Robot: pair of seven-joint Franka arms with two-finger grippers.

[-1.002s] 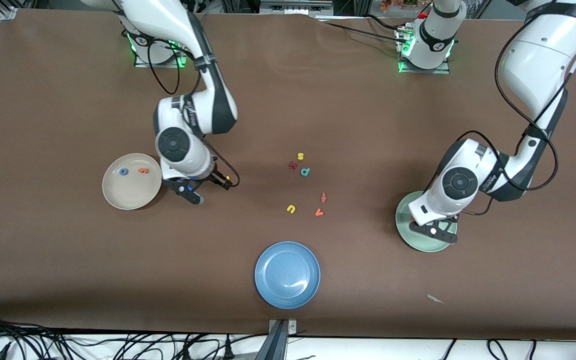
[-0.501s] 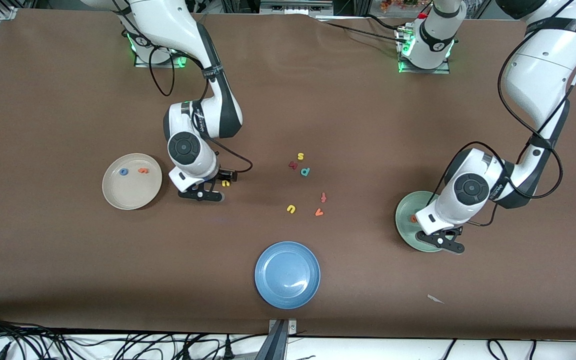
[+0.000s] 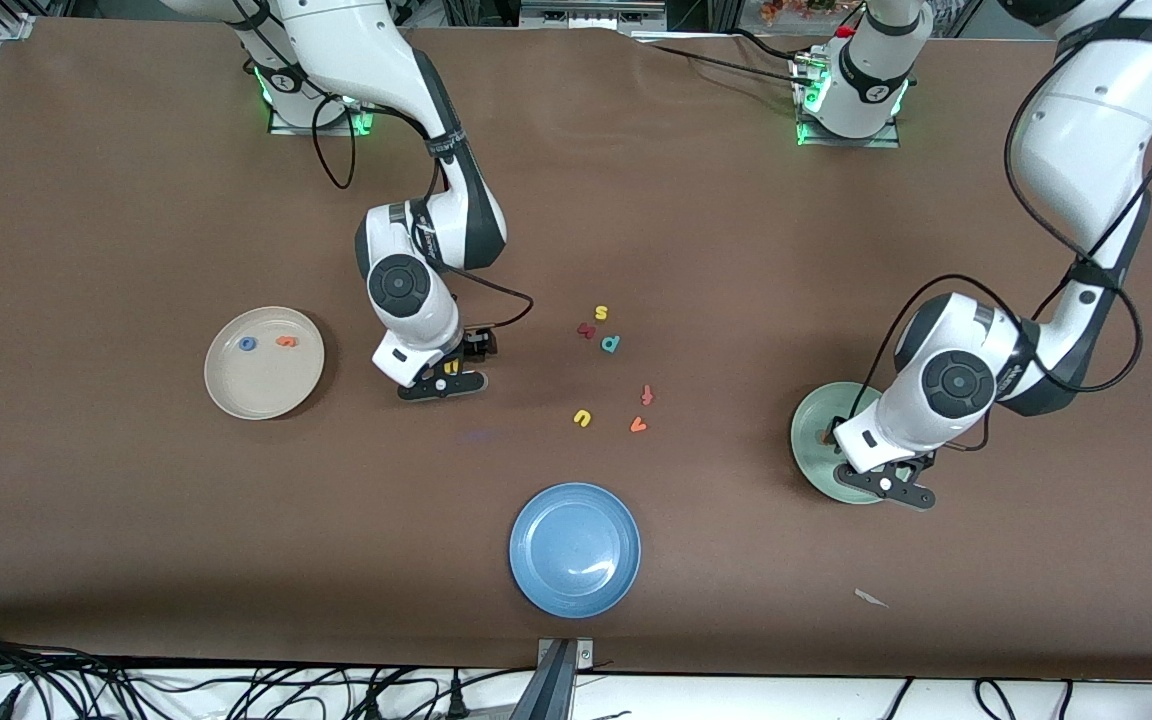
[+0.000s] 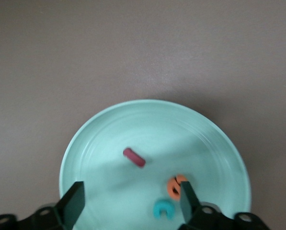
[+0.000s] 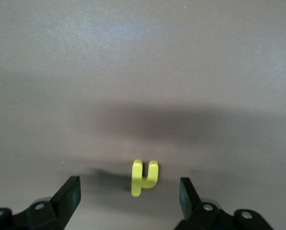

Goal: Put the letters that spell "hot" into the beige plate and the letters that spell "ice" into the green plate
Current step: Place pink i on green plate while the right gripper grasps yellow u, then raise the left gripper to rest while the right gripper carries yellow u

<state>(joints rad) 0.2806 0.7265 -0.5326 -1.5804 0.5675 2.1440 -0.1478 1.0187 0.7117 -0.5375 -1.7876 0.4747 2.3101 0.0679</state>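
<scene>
We see the left gripper [image 4: 128,203] spread over the green plate [image 3: 808,440], which holds i [image 4: 133,157], c [image 4: 162,208], e [image 4: 176,185]. The right gripper [image 5: 128,203], spread, hovers above the yellow h [image 5: 143,177] beside the beige plate [image 3: 226,390].

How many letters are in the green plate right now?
3 in the green plate: red i near its middle, orange e and teal c together under the open left gripper.

Three plates [image 3: 264,395], two arms [image 3: 1086,130], twelve foam letters [image 3: 583,418].
</scene>
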